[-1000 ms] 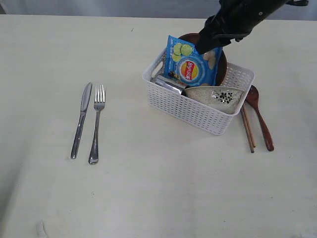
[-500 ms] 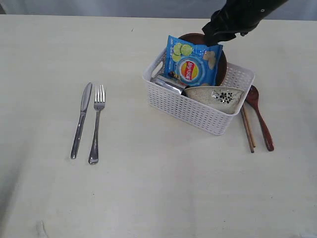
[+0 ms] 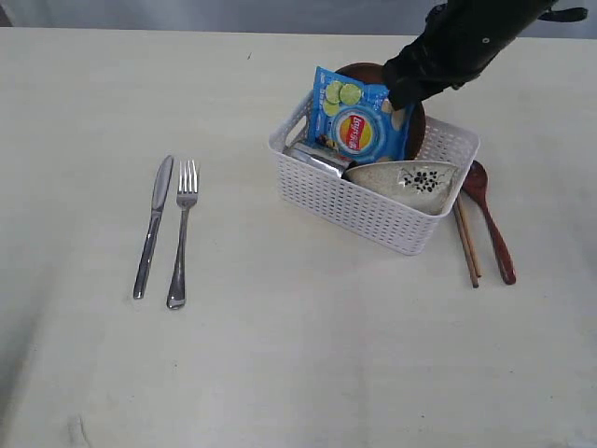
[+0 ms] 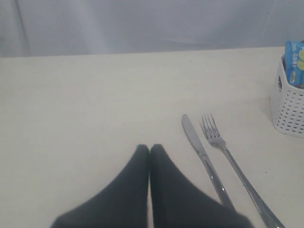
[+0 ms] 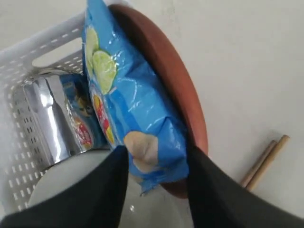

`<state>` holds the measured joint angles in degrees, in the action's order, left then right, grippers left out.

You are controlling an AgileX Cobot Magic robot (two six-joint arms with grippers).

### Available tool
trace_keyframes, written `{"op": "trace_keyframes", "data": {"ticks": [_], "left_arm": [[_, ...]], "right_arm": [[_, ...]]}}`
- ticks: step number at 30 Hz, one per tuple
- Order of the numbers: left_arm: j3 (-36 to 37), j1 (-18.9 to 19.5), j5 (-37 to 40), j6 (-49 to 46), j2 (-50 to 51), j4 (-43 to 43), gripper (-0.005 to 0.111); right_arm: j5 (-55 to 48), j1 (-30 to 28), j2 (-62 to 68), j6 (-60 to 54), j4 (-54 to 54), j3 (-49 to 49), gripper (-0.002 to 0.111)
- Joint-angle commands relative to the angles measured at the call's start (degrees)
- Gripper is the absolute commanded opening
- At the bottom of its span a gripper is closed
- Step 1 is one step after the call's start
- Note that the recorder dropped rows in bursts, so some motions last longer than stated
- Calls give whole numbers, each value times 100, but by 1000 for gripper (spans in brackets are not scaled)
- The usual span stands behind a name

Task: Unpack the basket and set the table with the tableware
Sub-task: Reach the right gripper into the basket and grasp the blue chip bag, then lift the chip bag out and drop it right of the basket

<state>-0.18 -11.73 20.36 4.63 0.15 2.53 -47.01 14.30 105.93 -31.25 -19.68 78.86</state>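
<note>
Basket | right hand straddles bag top corner | knife, fork side by side

A wide, cream-white matte table, faintly specked, filling almost all of the exterior view, with a dimmer greyish shade toward its lower left corner. Behind its far edge, a pale grey backdrop, hung like cloth with soft upright folds in the left wrist view and only a thin strip in the exterior view. Soft, even lighting throughout, casting only faint, blurred shadows on the tabletop.
</note>
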Motion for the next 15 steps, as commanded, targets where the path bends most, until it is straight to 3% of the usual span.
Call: {"op": "trace_keyframes", "data": {"ticks": [1, 3, 15], "left_arm": [[18, -29, -61, 24, -15, 47, 0], [18, -29, -61, 24, -15, 47, 0], [18, -29, -61, 24, -15, 47, 0]], "right_arm": [[85, -2, 13, 34, -7, 0, 20], [104, -2, 13, 44, -7, 0, 0], [345, -16, -805, 98, -40, 0, 0]]}}
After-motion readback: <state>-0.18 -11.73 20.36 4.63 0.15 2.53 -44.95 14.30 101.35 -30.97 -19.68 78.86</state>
